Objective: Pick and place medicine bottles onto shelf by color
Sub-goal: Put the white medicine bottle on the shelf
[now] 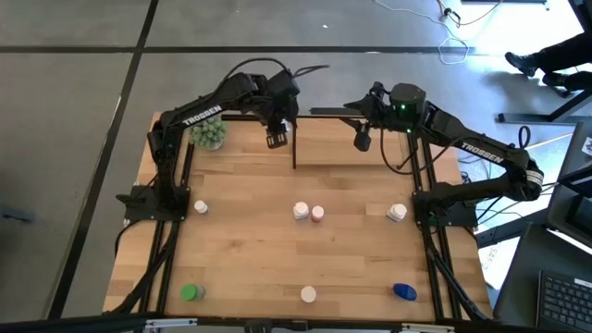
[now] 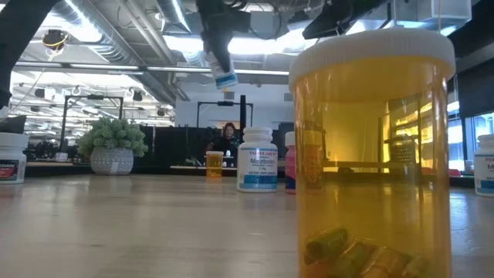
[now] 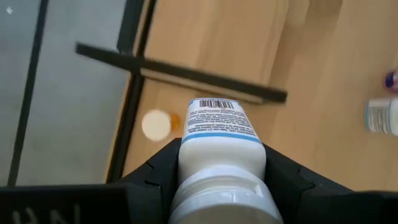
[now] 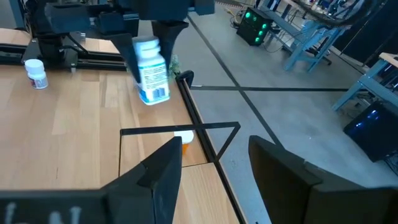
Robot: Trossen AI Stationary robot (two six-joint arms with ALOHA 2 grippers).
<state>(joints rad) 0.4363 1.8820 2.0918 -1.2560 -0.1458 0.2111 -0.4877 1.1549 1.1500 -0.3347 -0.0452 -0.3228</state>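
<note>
The shelf (image 1: pixel 305 139), light wood framed in thin black metal, sits at the table's (image 1: pixel 250 250) far edge. "TROSSEN" is lettered in white on both arms. The left gripper (image 1: pixel 276 138) hangs above the shelf, clamped on a white medicine bottle (image 3: pixel 219 134) whose blue-edged label carries a barcode (the finer print is unreadable). The right gripper (image 4: pixel 214 168) hovers near the shelf's other end, fingers spread and empty. An orange bottle (image 4: pixel 184 142) with a white cap stands just left of the shelf. On the table, a white bottle (image 2: pixel 257 159) reads "Melatonin".
</note>
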